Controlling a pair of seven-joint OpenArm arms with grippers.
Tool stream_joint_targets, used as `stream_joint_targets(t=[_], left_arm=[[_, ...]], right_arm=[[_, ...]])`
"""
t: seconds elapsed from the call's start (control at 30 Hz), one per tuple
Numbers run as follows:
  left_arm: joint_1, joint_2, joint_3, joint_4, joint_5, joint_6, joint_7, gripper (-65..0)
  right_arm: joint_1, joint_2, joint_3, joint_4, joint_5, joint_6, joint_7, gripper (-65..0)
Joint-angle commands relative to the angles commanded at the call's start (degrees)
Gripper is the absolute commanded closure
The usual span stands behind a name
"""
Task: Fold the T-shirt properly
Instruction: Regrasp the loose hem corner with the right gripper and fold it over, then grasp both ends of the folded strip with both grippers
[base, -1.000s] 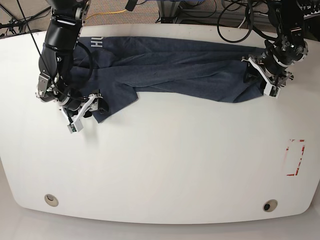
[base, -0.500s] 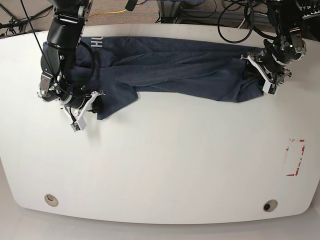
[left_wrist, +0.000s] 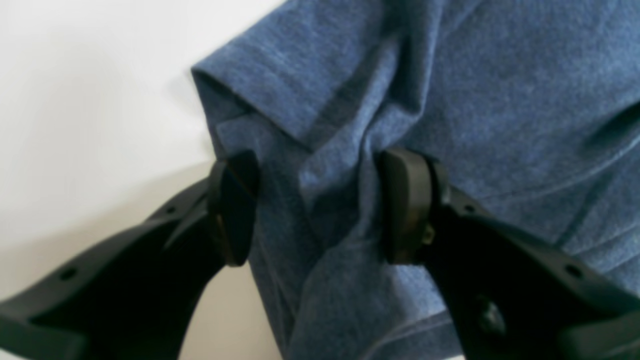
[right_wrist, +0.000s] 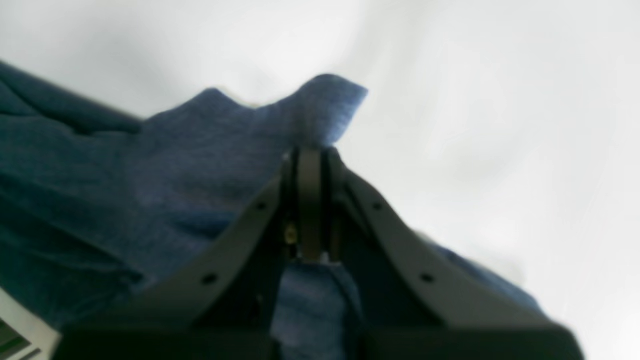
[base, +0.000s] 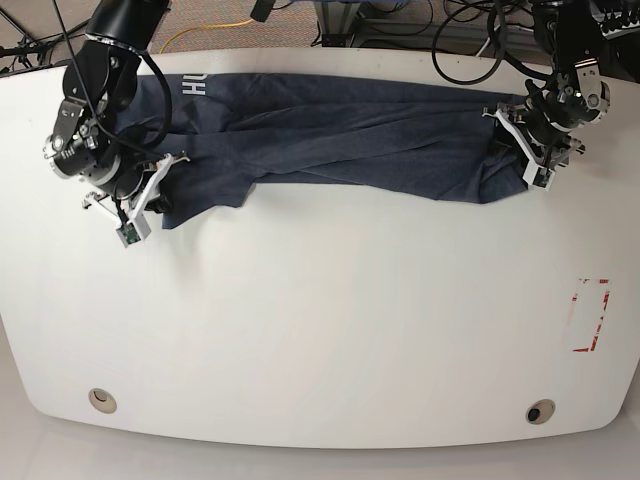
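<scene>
The T-shirt (base: 330, 140) lies bunched along the far side of the counter (base: 330, 330). The right pincer (right_wrist: 311, 155) is pressed together, pinching a corner of it. The left pincer (left_wrist: 315, 210) is spread astride a hemmed fold. Soft, limp cloth will likely sag and wrinkle; hems and corners look the best holds.

Two arms, each gripper at one end of the T-shirt (base: 330, 135).
Right gripper (right_wrist: 311, 165): jaws pressed together on a cloth edge that sticks up just beyond the tips; left gripper (left_wrist: 320, 205): jaws parted, a bunched fold between the pads (left_wrist: 405, 205), touching both; both wrists angled downward.
</scene>
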Motion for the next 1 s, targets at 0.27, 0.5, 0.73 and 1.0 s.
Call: stream_joint_targets(t=[0.27,0.5,0.73,1.0], left_arm=[[0.0,-0.2,-0.3,0.0,0.3,0.0,0.0,-35.1],[0.0,-0.3,-0.4,-0.1,0.3,0.0,0.0,-35.1],[0.0,-0.3,-0.4,-0.1,0.3,0.0,0.0,-35.1],[-1.0,-0.3,-0.4,-1.3,-0.1,-0.2,0.1,-35.3]], right_arm=[[-7.6,0.1,0.5,6.2,0.0,0.0,0.0,0.0],[-10.6,-0.6,10.9,6.0,3.3,0.0,0.0,0.0],[-14.4,0.5,14.9,5.9,7.2,0.0,-0.1,0.0],[-15.6,0.3,15.3,2.9,5.3,0.0,0.4,-2.7]])
